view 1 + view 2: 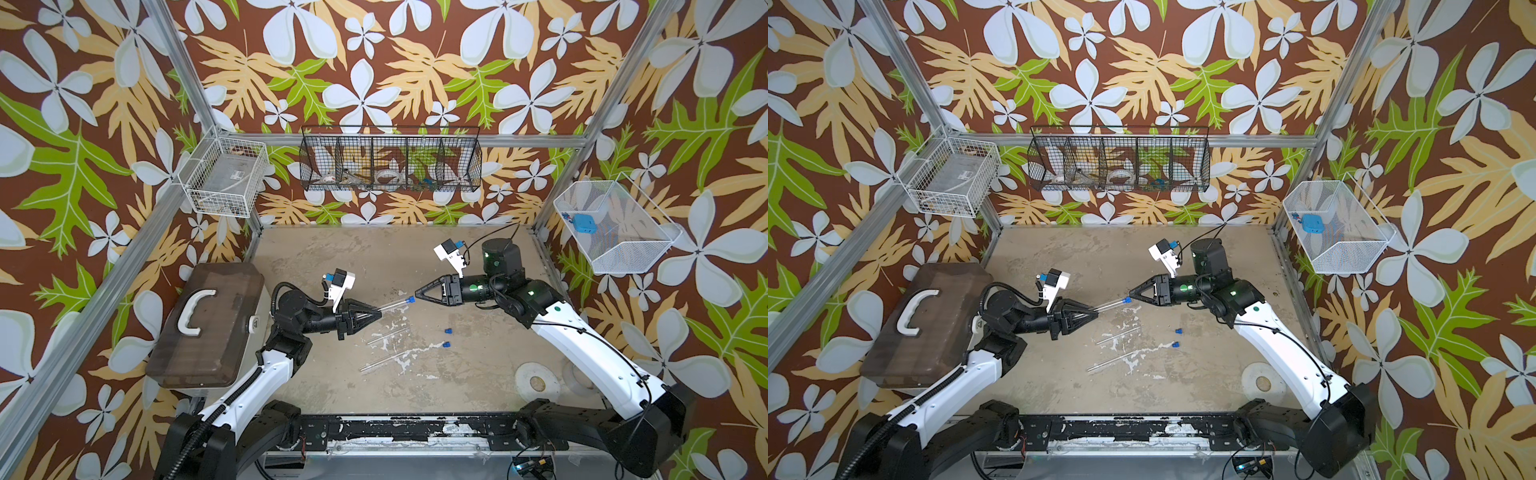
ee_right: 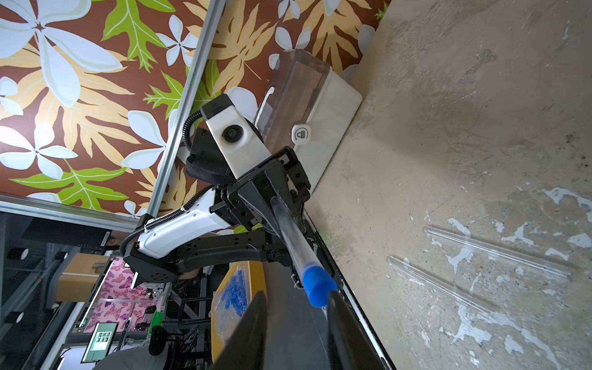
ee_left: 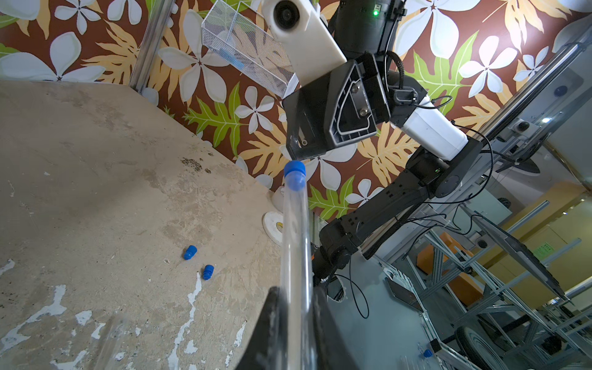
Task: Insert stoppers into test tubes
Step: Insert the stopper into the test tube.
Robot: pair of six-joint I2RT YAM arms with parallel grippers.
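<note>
My left gripper (image 1: 378, 312) is shut on a clear test tube (image 1: 392, 305) that it holds out level above the table. A blue stopper (image 1: 410, 299) sits in the tube's far mouth (image 3: 294, 176). My right gripper (image 1: 417, 291) faces that end with its fingers open around the stopper (image 2: 317, 286). One finger is against the stopper, and a gap shows to the other. Two more test tubes (image 1: 386, 336) (image 1: 380, 361) lie on the table below. Two loose stoppers (image 1: 448, 331) (image 1: 446, 344) lie to their right.
A brown-lidded case (image 1: 208, 324) stands at the table's left edge. A white disc (image 1: 537, 380) lies front right. Wire baskets hang on the walls: black at the back (image 1: 390, 158), white on the left (image 1: 226, 176), white on the right (image 1: 615, 249).
</note>
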